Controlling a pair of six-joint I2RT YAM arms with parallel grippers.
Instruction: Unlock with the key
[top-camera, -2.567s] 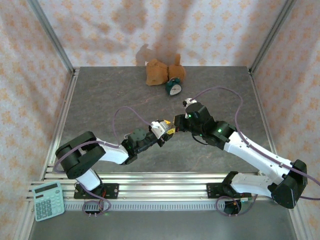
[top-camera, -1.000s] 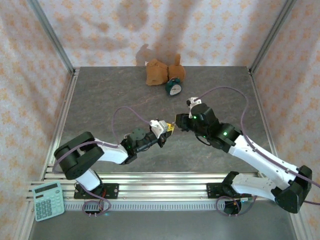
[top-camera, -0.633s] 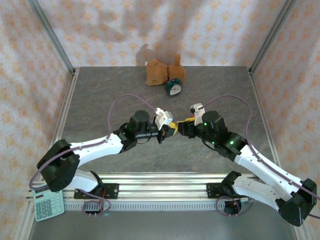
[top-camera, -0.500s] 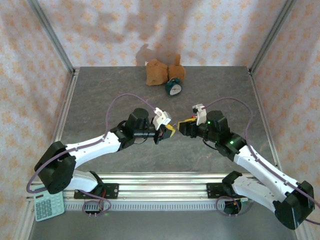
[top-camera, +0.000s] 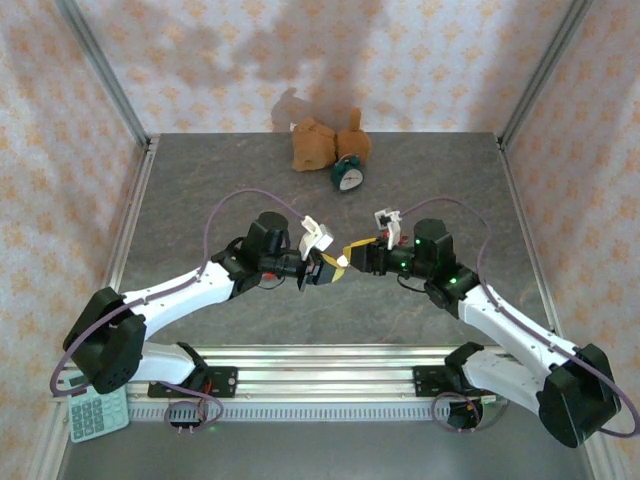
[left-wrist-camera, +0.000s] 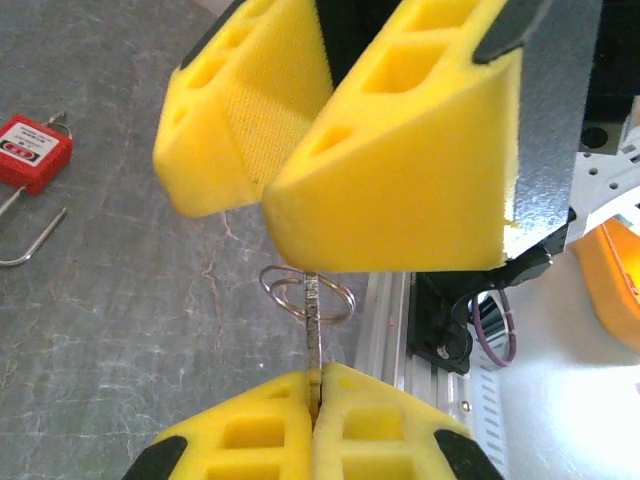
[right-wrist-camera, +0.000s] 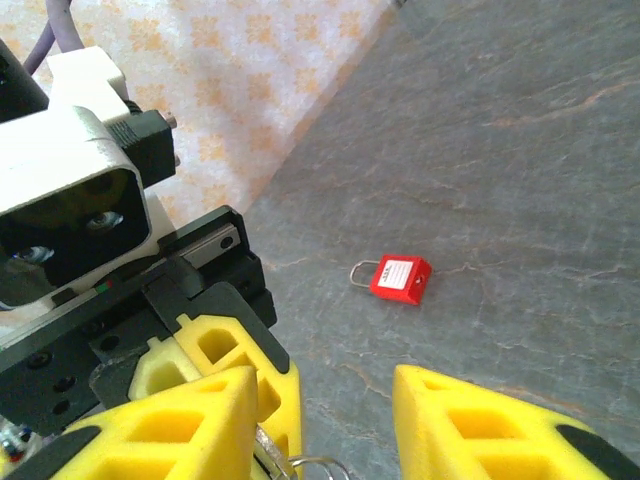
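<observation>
A calculator (top-camera: 95, 415) sits at far left, outside the front rail (top-camera: 320, 365) and out of the way. The left gripper (left-wrist-camera: 315, 385) is pinched tight on the key (left-wrist-camera: 313, 320), holding the thin blade edge-on between its foam pads above the middle of the table (top-camera: 200, 190). Facing it, the right gripper (right-wrist-camera: 332, 390) stands wide, with a finger on either side of the key's far end. As far as I can tell it does not touch the key. The red lock (right-wrist-camera: 400, 277) lies flat and loose on the table, below the grippers and off to one side, with nothing gripping it.

This looks like a hand-over or re-grip of the key. The main risk is timing: if the left pads let go before the right ones close, the key drops. Soft foam on so thin a blade could also let it swivel, leaving it askew for the keyhole. Later, the unheld lock will likely slide or spin when the key pushes at it, so one gripper should pin it first.

There is plenty of room. Bare table lies on both sides of the arms and in front of them. A toy (top-camera: 318, 143) and a clock (top-camera: 347, 177) stand near the back wall, well apart from the grippers. The corner posts and side walls are far off. The only tight spot is where the two grippers meet, nose to nose.
</observation>
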